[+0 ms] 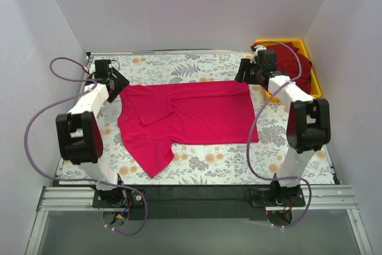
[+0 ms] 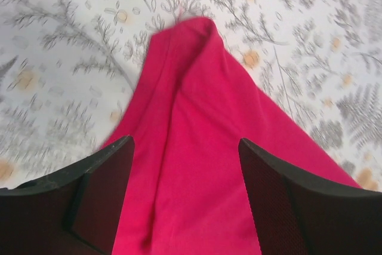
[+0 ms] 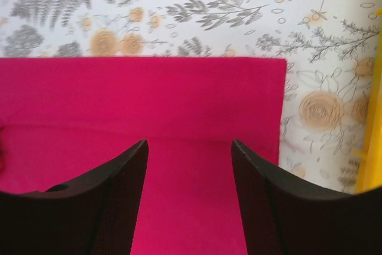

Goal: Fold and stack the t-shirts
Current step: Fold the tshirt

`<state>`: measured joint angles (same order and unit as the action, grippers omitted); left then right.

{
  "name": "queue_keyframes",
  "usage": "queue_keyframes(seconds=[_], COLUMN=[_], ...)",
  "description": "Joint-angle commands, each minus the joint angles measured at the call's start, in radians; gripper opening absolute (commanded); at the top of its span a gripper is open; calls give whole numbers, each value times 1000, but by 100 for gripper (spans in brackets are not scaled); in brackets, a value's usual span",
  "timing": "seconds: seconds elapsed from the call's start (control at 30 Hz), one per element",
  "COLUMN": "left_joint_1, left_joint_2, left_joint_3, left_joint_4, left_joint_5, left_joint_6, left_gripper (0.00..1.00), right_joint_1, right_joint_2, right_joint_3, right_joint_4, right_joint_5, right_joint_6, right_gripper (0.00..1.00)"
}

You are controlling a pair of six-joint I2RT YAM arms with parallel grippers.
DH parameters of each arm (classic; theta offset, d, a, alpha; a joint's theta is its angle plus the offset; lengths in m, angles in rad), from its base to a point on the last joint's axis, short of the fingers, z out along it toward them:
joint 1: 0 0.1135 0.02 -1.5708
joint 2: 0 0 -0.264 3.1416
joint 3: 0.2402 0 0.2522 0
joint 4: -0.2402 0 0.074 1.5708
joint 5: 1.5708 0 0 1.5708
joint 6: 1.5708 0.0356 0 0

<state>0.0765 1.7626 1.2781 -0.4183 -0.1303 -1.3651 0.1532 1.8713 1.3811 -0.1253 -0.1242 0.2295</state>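
A bright magenta-pink t-shirt point(image 1: 191, 117) lies spread on the floral table, one sleeve folded over at its upper left and a corner trailing toward the front. My left gripper point(image 1: 122, 88) is open just above the shirt's far left corner; in the left wrist view the cloth point(image 2: 197, 147) rises to a point between the fingers. My right gripper point(image 1: 243, 76) is open above the shirt's far right corner; the right wrist view shows the flat cloth point(image 3: 179, 106) with its straight edge. Darker crimson shirts point(image 1: 298, 67) lie bunched in the bin.
A yellow plastic bin point(image 1: 311, 58) stands at the back right corner, its wall visible in the right wrist view point(image 3: 375, 147). White walls enclose the table on three sides. The floral tablecloth point(image 1: 239, 162) shows around the shirt.
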Motion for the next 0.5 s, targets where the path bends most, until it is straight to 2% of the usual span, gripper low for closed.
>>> queue_keyframes(seconds=[0.0,0.1,0.23,0.33,0.47], left_joint_1=[3,-1,-11,-11,-15], left_joint_2=[-249,-426,-553,-588,-571], left_joint_3=[-123,-301,-459,-532,-574], left_joint_4=[-125,-145,-204,-215,-217], left_joint_5=[-15,-17,-37,-32,-23], left_joint_6=[-15,-41,-64,-84,-92], left_gripper=[66,64,64,63,58], right_joint_1=[22,32,37,36,34], right_joint_2=[-182,-314,-525,-644,-722], right_joint_3=[-147,-310,-505,-623,-707], right_joint_4=[-95,-164,-247,-267,-292], right_joint_5=[50,107,184,222,212], right_joint_6=[13,33,74,83,108], right_gripper=[56,59,69,73,74])
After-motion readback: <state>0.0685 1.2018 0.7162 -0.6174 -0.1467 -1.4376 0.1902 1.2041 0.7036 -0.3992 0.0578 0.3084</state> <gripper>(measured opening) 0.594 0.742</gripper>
